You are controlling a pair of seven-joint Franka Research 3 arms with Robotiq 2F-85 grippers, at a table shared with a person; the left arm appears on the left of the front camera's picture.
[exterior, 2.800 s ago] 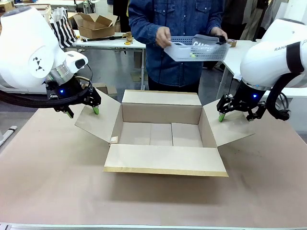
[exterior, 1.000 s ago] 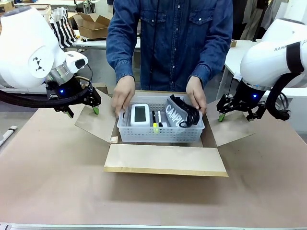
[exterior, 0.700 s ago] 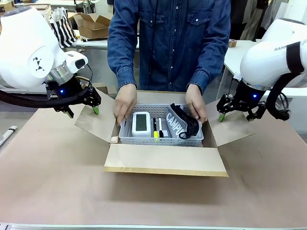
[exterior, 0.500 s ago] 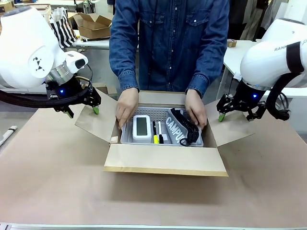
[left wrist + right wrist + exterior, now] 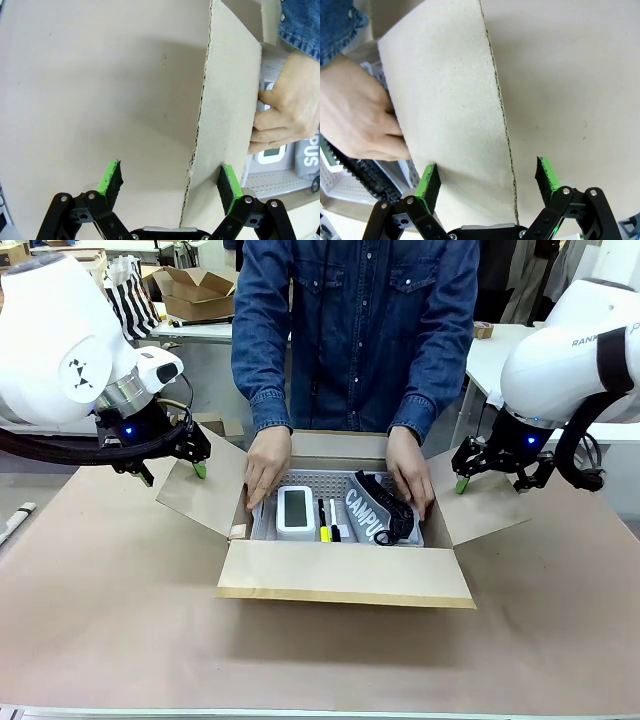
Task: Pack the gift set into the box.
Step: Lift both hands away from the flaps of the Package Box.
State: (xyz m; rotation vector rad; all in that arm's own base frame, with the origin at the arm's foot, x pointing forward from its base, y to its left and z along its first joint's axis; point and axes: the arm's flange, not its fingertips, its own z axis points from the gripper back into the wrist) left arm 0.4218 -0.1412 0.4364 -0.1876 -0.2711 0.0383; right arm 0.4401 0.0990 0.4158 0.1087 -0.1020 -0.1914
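The brown table (image 5: 110, 630) carries the box (image 5: 345, 575), which stands with all four flaps folded outward. My left gripper (image 5: 170, 182) is at the side flap on my left, fingers spread wide with the flap's raw edge running up between the green pads. It grips nothing, and I cannot tell whether a pad touches the cardboard. My right gripper (image 5: 487, 182) is placed the same way at the opposite side flap, wide open and clamped on nothing.

The grey tray (image 5: 330, 480) with the gift set is down inside the box, between the walls and below the rim. I judge it to be at or very near the floor. The person has one hand (image 5: 265, 465) on the tray's end by the device and the other hand (image 5: 408, 468) on the end by the band.

In the tray lie the white device (image 5: 294, 510), the lettered band (image 5: 362, 512) with its black strap, and the yellow pen (image 5: 324, 530) between them.

So the main step looks all but done. What is left, as I see it, is for the hands to let go and perhaps for the flaps to be closed.
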